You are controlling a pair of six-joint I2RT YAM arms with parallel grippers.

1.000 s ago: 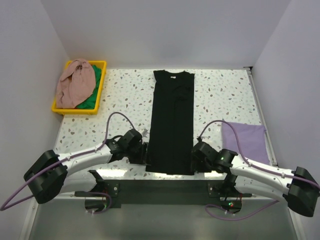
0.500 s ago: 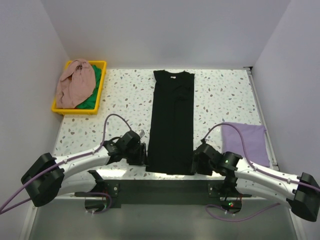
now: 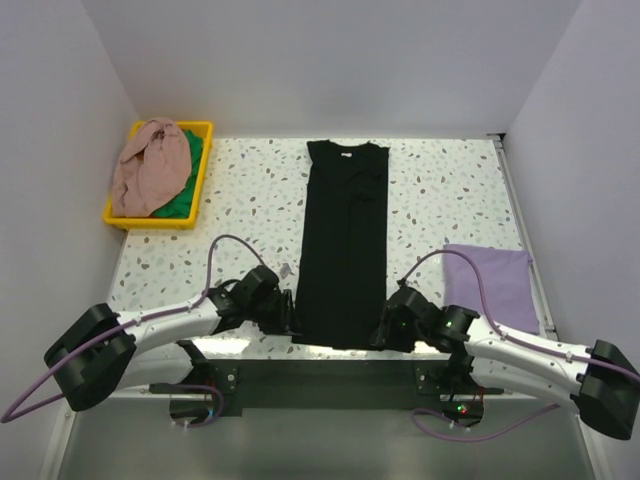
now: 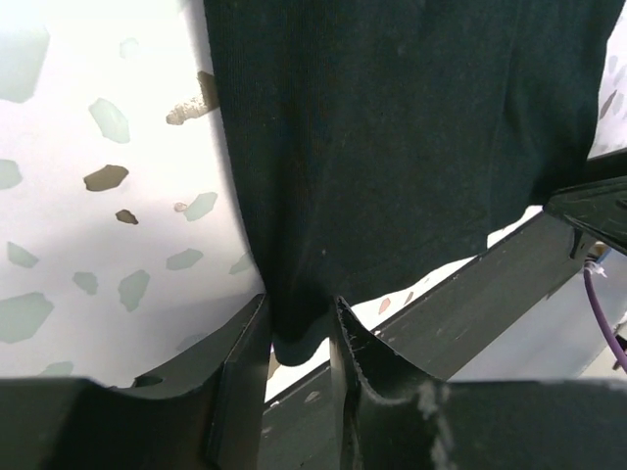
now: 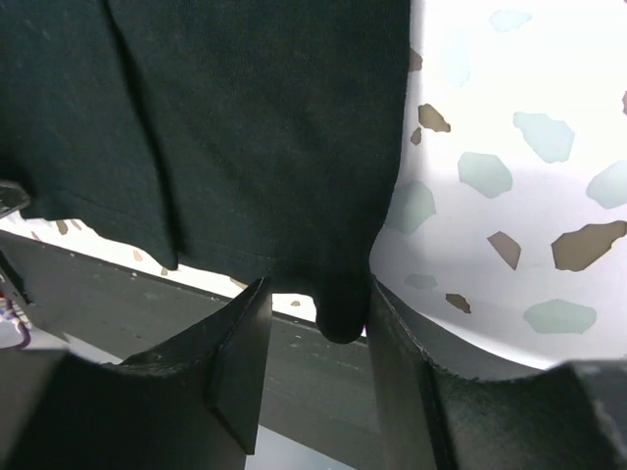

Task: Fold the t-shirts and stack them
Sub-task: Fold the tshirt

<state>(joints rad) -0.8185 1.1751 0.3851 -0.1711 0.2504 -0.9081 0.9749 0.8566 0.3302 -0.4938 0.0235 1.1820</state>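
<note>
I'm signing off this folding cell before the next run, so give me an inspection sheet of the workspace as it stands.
Surface: speckled table, no spills seen.
Job's things: black t-shirt lies flat in the middle, folded into a long strip; lavender t-shirt folded at the right edge; pink t-shirt and green t-shirt heaped in the yellow bin, far left corner.
Clutter: nothing seen.
Grippers: left gripper straddles the black shirt's near left hem corner, cloth filling the jaws, grip unsure; right gripper straddles the near right corner, jaws open.
Cables: purple cables loop up from both arms.
Surroundings: plain white walls on three sides.
</note>
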